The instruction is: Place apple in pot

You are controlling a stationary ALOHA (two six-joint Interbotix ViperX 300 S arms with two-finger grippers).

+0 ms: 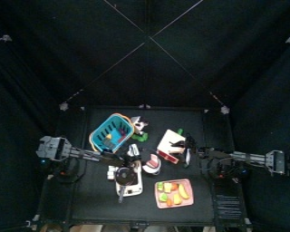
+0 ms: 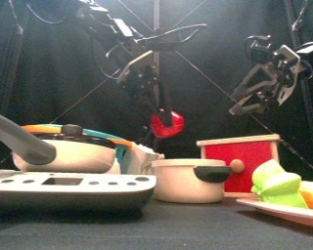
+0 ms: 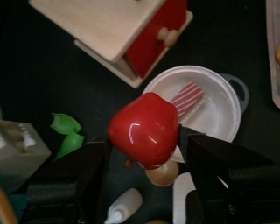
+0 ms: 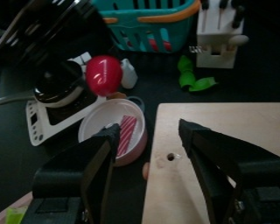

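My left gripper (image 3: 149,147) is shut on a red apple (image 3: 145,129) and holds it in the air above the white pot (image 3: 213,103), which has a pink striped piece inside. In the front view the apple (image 2: 167,123) hangs over the pot (image 2: 190,180), a little to its left. In the right wrist view the apple (image 4: 104,73) sits just beyond the pot (image 4: 116,131). My right gripper (image 4: 154,175) is open and empty, raised over the wooden top of the red-and-wood box to the right of the pot.
A teal basket (image 1: 111,131) stands at the back left, with a knife block (image 4: 219,31) beside it. A red-and-wood box (image 2: 242,156) stands behind the pot. A tray of vegetables (image 1: 174,192) and a toy stove with a pan (image 1: 126,184) lie at the front.
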